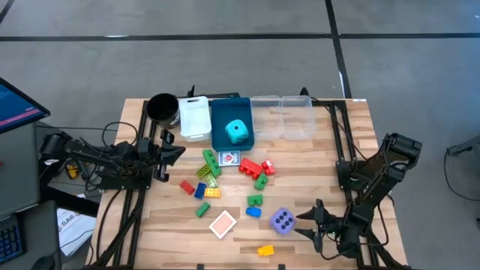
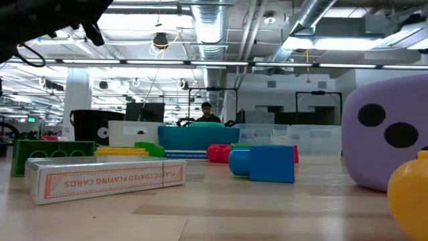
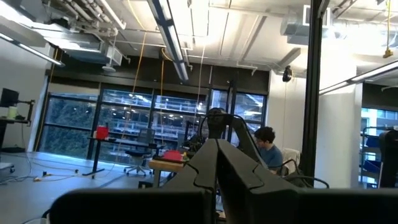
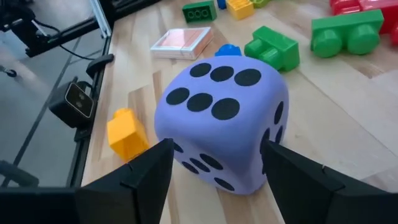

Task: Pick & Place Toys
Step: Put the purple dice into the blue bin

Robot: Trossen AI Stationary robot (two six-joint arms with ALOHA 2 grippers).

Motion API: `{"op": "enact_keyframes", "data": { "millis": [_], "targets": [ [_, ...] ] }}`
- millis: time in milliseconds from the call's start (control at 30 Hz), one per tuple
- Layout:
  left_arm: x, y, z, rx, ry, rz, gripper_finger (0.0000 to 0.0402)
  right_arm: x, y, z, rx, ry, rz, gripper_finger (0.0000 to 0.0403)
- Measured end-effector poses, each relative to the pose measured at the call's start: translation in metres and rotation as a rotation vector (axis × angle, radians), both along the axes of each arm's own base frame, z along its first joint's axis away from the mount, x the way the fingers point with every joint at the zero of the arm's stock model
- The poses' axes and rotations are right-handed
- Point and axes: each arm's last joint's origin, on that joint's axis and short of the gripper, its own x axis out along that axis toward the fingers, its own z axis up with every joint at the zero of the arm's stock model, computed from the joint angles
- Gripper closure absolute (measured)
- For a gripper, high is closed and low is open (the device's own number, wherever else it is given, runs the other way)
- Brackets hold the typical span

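A purple die rests on the table near the front right, six-dot face up. My right gripper is open and level with it. One finger stands at each side of the die's near face. Whether they touch it does not show. A cyan die lies in the blue bin. Red, green, blue and yellow bricks lie scattered mid-table, with a yellow one beside the purple die. A red-backed card pack lies flat. My left gripper is shut, raised at the left.
A black cup, a white bin and two clear bins stand along the far edge. A card pack lies beside the blue bin. Bare wood lies at the near left. A person sits beyond the table.
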Motion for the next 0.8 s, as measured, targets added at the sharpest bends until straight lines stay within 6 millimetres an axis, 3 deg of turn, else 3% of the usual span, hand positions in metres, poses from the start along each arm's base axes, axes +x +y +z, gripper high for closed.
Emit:
{"op": "enact_keyframes", "data": {
  "millis": [233, 500, 800],
  "targets": [
    [0.0, 0.0, 0.0, -0.001, 0.0, 0.0, 0.0399, 0.007, -0.005, -0.001, -0.018, 0.022, -0.011, 0.0162],
    [0.001, 0.0, -0.002, 0.0, 0.018, 0.001, 0.0399, 0.019, -0.012, -0.002, 0.128, 0.064, -0.088, 0.0163],
    [0.001, 0.0, -0.002, 0.001, 0.026, 0.0, 0.0399, 0.036, -0.024, -0.002, 0.169, 0.048, -0.182, 0.0163]
  ]
}}
